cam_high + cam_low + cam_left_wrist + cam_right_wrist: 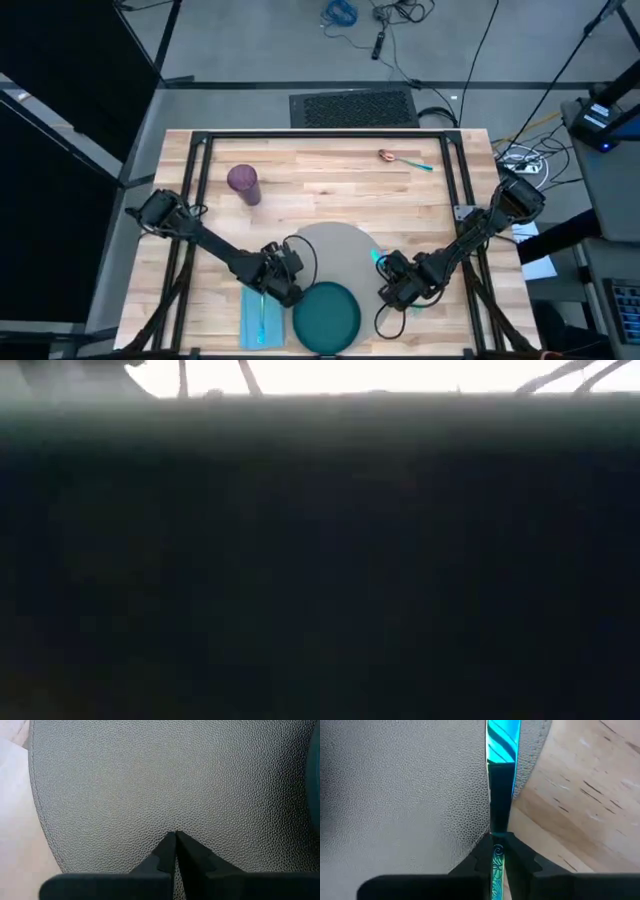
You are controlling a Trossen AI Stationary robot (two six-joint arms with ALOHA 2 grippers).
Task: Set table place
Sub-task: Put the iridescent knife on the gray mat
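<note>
The round grey placemat (335,250) lies flat on the light-wood table (300,165). The dark teal plate (327,317) sits at the near edge and overlaps the mat's near rim. My left gripper (290,264) is shut at the mat's left rim, its fingertips (169,840) over the mat's grain (165,780). My right gripper (392,276), at the mat's right rim, is shut on an iridescent teal knife (502,750). Something dark and close blocks the low view. My left gripper has its shut fingers over the placemat just inside its left rim (55,855), slanting down from the table's left. Whether the tips touch the mat I cannot tell. My right gripper pinches the knife's patterned handle (496,862) between its two fingers, which lie along the knife and come from the table's right. The blade (501,785) points toward the mat and runs over its right rim (530,775). Whether the blade rests on the mat I cannot tell.
A light blue napkin (258,318) with a teal utensil on it lies left of the plate. A purple cup (243,183) stands at the far left. A copper-and-teal spoon (400,158) lies at the far right. Bare wood shows between cup and spoon.
</note>
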